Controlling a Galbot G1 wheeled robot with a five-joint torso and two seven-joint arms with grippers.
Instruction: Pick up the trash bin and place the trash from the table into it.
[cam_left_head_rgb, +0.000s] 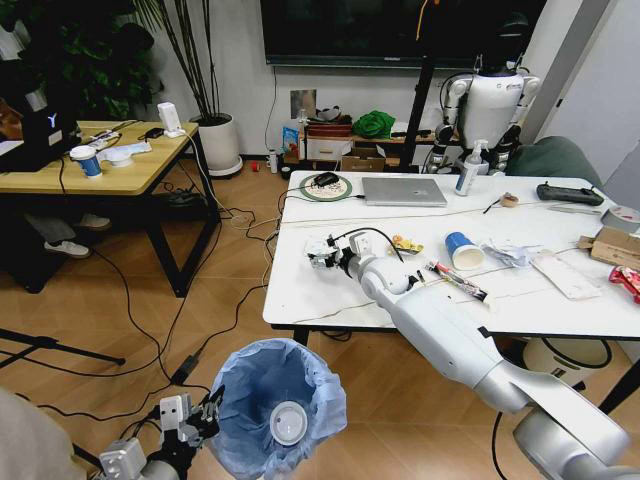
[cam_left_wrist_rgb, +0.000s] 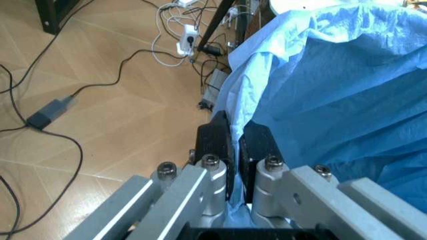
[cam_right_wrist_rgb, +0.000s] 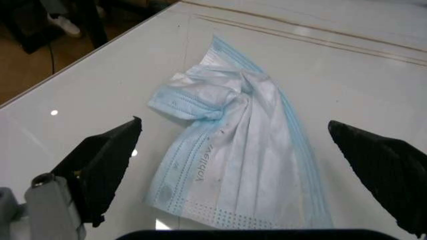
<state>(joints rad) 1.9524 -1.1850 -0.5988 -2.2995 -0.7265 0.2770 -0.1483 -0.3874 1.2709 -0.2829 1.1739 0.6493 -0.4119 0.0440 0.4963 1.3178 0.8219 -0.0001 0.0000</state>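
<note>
Gleaming white table beside wooden floor

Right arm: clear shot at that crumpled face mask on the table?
Probably yes. The right pincer hangs open straight over the mask on the table, one finger either side, nothing between. The left pincer is clamped on the bin liner.

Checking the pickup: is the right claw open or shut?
Open: the right claw straddles a crumpled face mask on the table, untouched.
</note>
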